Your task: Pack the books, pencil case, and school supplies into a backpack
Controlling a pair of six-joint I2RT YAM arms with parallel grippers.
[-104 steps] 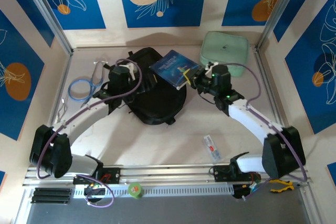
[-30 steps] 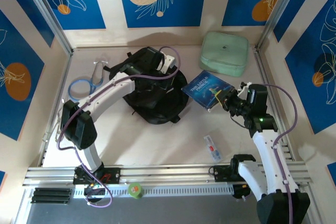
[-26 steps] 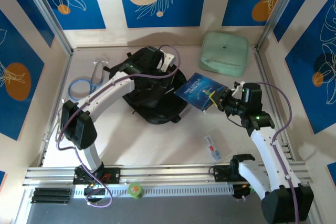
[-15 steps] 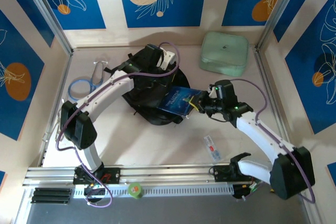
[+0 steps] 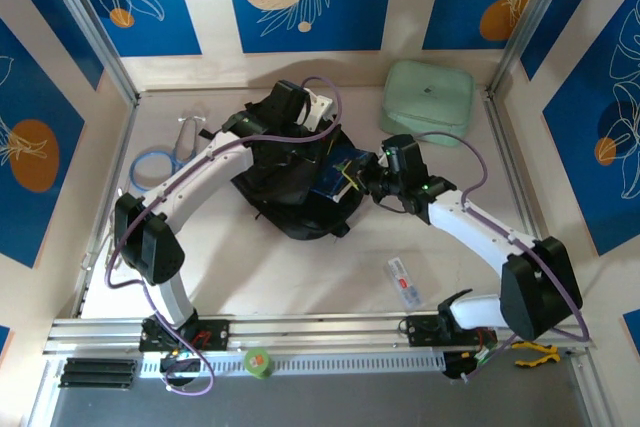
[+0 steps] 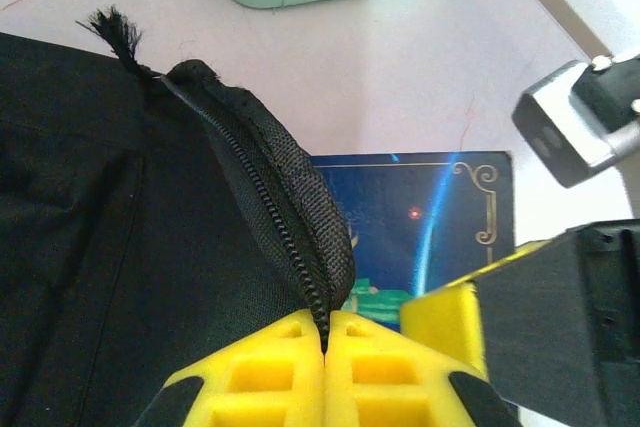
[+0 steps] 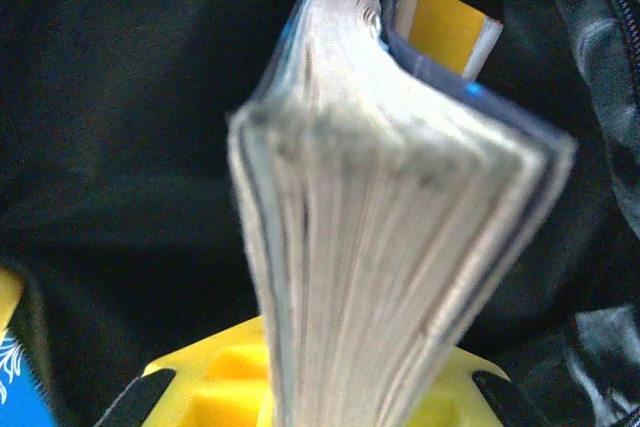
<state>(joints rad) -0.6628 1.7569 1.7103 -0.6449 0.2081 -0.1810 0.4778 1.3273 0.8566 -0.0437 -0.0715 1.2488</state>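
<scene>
The black backpack [image 5: 285, 197] lies mid-table with its mouth facing right. My left gripper [image 6: 325, 332] is shut on the zipper edge of that mouth [image 6: 300, 217] and holds it up. My right gripper [image 5: 364, 180] is shut on the larger blue book [image 5: 340, 175], whose far end is inside the opening. In the right wrist view the book's page edge [image 7: 400, 227] stands between the jaws, with dark backpack lining [image 7: 120, 147] around it and a yellow book [image 7: 445, 27] deeper inside. The pencil case [image 5: 404, 282] lies on the table near the right arm's base.
A mint-green padded pouch [image 5: 428, 100] sits at the back right, close behind the right arm. A blue stethoscope and a small metal tool [image 5: 185, 132] lie at the left. A green tape roll [image 5: 258, 362] rests on the front rail.
My right gripper has carried the blue book leftward from just beside the backpack into the backpack's mouth. The left gripper has kept hold of the zipper edge.
</scene>
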